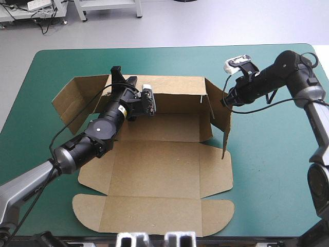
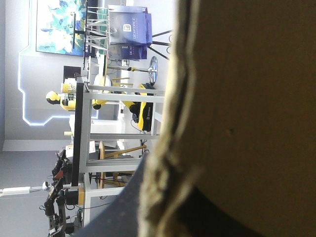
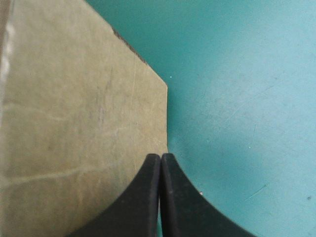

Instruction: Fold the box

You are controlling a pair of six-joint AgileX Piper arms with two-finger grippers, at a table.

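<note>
The brown box [image 1: 164,164] lies open on the teal-green cover [image 1: 272,170]. Its back wall [image 1: 175,85] and right wall [image 1: 218,116] stand raised, while the left flap [image 1: 77,100] splays outward. The front lid lies flat. My left gripper [image 1: 123,77] is at the top of the back wall near its left corner. In the left wrist view the box [image 2: 247,98] fills the picture's half right against the camera. My right gripper [image 1: 225,101] is shut, its tip [image 3: 160,155] against the outer edge of the right wall [image 3: 84,123].
Bare teal-green cover [image 3: 237,98] spreads to the right of the box and along the table's far edge. The flat lid flaps [image 1: 154,216] reach close to the table's near edge.
</note>
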